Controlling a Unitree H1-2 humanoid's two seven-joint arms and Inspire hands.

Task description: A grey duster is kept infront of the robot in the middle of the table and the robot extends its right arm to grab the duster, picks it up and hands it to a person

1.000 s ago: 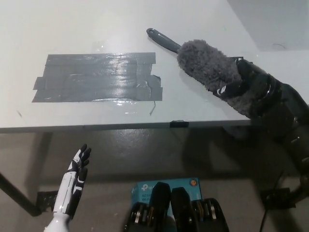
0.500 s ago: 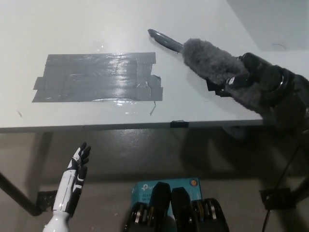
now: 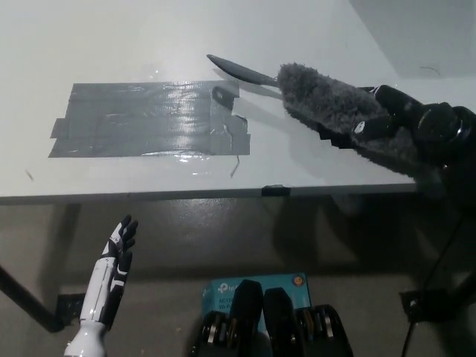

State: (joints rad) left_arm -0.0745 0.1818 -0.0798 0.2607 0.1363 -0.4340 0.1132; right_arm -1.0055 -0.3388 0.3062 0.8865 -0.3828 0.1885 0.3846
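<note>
One black right hand [image 3: 398, 119] is wrapped around the fluffy grey duster [image 3: 327, 100], holding it up off the white table [image 3: 149, 44], handle poking toward the grey tape patch [image 3: 149, 119]. White left hand [image 3: 115, 264] is held in front of the table edge, fingers loosely apart.

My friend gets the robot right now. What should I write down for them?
Right hand: shut on the grey duster, gripping its fluffy head; the handle points out over the table, apparently lifted off it.
Left hand: open, held in front of the table edge.
Grey tape patch lies on the table.
Done: grab, probably the lift.
Left: hand it to a person; none in view.
</note>
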